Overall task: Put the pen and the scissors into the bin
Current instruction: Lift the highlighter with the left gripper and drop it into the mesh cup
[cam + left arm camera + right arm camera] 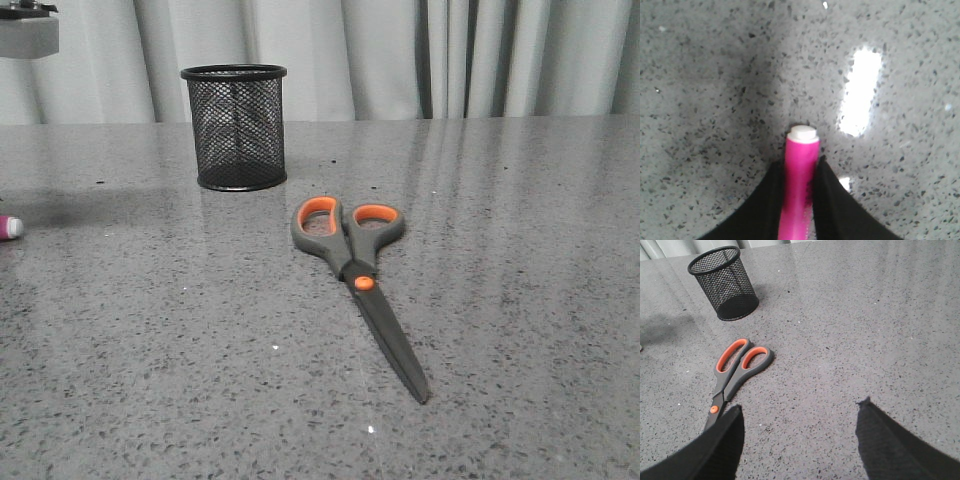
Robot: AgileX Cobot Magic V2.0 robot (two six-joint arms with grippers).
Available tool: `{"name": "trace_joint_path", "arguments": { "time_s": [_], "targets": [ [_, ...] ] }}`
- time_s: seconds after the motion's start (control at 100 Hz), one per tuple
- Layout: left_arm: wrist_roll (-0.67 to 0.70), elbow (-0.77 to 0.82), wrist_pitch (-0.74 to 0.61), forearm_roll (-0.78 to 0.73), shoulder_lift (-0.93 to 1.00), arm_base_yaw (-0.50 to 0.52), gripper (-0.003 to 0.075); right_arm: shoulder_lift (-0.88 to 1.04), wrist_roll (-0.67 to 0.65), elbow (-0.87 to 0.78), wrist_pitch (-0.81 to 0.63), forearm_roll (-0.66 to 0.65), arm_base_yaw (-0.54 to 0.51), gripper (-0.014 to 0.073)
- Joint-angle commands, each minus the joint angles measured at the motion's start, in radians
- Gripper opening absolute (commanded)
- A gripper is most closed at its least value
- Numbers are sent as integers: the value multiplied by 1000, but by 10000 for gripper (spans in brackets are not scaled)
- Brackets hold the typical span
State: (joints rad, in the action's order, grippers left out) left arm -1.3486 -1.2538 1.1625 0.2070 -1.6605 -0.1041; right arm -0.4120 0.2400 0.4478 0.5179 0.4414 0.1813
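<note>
Pen (pixel 801 175) sits clamped in our left gripper (pixel 799 192); our right gripper (pixel 800 435) gapes off to the side of scissors (pixel 355 270) near bin (pixel 235 128)

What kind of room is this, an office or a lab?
Probably a staged test bench, not a working office: a speckled grey table against plain pale curtains, bearing only a mesh bin, scissors and a pen.

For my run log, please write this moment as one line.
left gripper: shut on pen | right gripper: open, near scissors | scissors: flat on table | bin: upright
</note>
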Motion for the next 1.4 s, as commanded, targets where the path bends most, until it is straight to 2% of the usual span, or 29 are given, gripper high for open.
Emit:
{"name": "trace_joint_path", "arguments": {
  "time_s": [0.0, 0.06, 0.15, 0.26, 0.32, 0.38, 0.46, 0.55, 0.66, 0.8, 0.95, 1.19, 1.23, 1.28, 1.33, 1.39],
  "targets": [
    [28, -29, -13, 60, 60, 2, -19, -14, 12, 26, -74, 6, 1, 433],
    [28, -36, -71, 122, 89, 2, -19, -14, 12, 27, -74, 6, 1, 433],
    [41, -62, -199, 292, 150, 6, -19, -14, 12, 27, -74, 6, 1, 433],
    [21, -89, -356, 600, 230, 8, -19, -14, 12, 27, -74, 6, 1, 433],
    [-108, -89, -425, 837, 267, 8, -19, -14, 12, 27, -74, 6, 1, 433],
    [-230, -87, -421, 1086, 277, 8, -19, -14, 12, 27, -74, 6, 1, 433],
    [-383, -79, -345, 1399, 266, 4, -19, -14, 12, 27, -77, 6, 1, 433],
    [-457, -66, -275, 1582, 226, -10, -19, -14, 12, 27, -86, 6, 1, 433],
    [-498, -61, -239, 1643, 154, -39, -19, -14, 12, 27, -100, 6, 1, 433],
    [-642, -66, -195, 1643, 60, -68, -19, -16, 12, 27, -111, 6, 1, 433],
    [-655, -113, -123, 1643, -58, -74, -19, -33, 12, 27, -129, 6, 1, 433],
    [-661, -166, -150, 1643, -161, -72, -11, -48, 12, 27, -127, 6, 1, 433],
    [-661, -166, -155, 1643, -163, -72, 21, -48, 12, 27, -127, 6, 1, 433],
    [-661, -166, -155, 1643, -165, -72, 99, -48, 12, 27, -127, 6, 1, 433],
    [-659, -166, -155, 1643, -163, -72, 219, -48, 12, 29, -123, 6, 1, 434],
    [-643, -166, -146, 1643, -159, -70, 400, -48, 12, 34, -121, 21, 1, 434]
  ]
}}
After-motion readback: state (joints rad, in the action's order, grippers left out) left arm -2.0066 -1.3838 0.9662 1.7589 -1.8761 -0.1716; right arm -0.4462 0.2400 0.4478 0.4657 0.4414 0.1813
